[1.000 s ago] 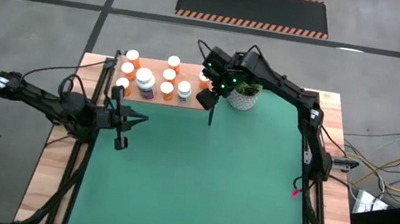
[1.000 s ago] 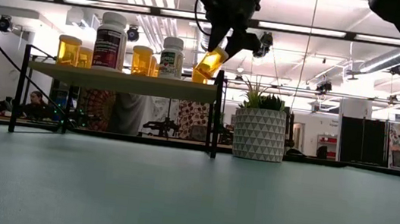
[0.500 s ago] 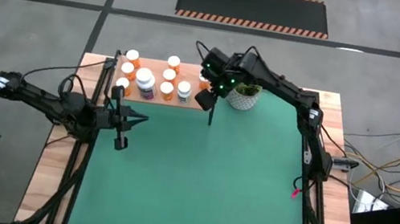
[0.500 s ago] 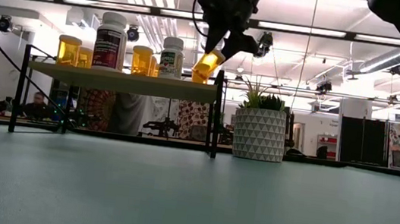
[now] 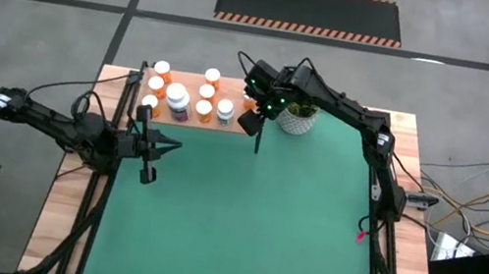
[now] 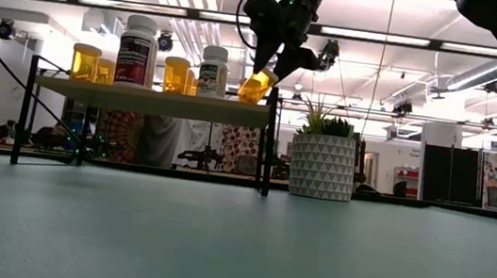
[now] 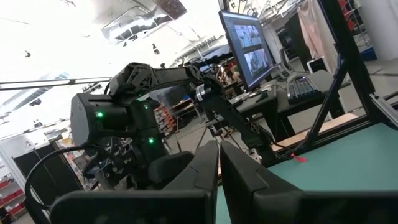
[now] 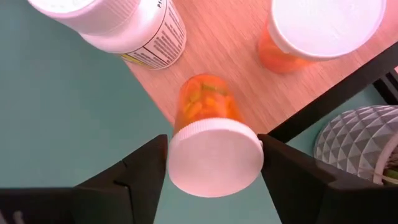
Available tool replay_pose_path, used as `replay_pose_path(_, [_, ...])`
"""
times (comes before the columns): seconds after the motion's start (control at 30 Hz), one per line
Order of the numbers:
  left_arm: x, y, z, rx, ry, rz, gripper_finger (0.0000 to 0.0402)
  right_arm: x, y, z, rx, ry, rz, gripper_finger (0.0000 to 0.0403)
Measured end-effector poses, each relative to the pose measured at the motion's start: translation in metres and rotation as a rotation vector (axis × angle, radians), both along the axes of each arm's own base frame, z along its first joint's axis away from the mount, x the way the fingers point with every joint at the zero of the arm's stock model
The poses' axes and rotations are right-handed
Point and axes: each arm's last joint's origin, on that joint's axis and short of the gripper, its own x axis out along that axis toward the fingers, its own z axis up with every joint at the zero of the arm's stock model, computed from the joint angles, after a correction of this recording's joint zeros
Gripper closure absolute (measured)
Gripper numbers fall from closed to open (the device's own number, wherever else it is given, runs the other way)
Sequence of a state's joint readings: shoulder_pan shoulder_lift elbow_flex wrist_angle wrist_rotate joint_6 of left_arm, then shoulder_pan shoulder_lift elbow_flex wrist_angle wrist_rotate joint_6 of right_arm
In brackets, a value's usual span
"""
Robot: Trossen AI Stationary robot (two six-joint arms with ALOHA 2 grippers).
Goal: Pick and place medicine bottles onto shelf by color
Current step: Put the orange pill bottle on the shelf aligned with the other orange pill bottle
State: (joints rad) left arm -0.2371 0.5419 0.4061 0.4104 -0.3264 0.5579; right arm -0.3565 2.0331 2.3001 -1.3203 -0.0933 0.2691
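We are holding an orange bottle (image 8: 208, 109) tilted at the shelf's (image 6: 149, 101) right end, right gripper (image 8: 214, 165) fingers flanking its white cap; left gripper (image 5: 154, 147), pressed together, is waiting over the mat (image 5: 249, 227).

Translucent orange plastic bottle (image 8: 207, 107) with a smooth, matt white cap (image 8: 215, 157). Pale wooden shelf (image 8: 236, 74) with fine visible grain, on thin black metal posts (image 6: 270, 142). Matt green table mat (image 5: 240, 226). White ceramic-looking plant pot (image 6: 322, 166), triangle-patterned.

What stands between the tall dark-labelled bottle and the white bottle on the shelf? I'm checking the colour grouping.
In the low view, two orange bottles stand between the dark-labelled bottle and the white bottle on the shelf.
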Motion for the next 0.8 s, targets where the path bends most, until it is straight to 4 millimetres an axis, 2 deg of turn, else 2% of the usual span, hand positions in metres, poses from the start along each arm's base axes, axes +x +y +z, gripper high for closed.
replay_pose_path(0.43, [-0.0003,0.0001,0.0002,-0.001,-0.002,0.000,0.0402,0.0002,-0.0001,0.0000,-0.001,-0.002,0.000,0.0115])
replay_pose_path(0.63, [-0.0002,0.0001,0.0002,-0.001,-0.001,0.000,0.0402,0.0003,-0.0001,0.0000,-0.001,-0.003,0.000,0.0116])
replay_pose_path(0.8, [-0.0002,0.0001,0.0002,-0.001,-0.001,0.000,0.0402,0.0002,-0.0002,0.0000,-0.001,-0.002,0.000,0.0132])
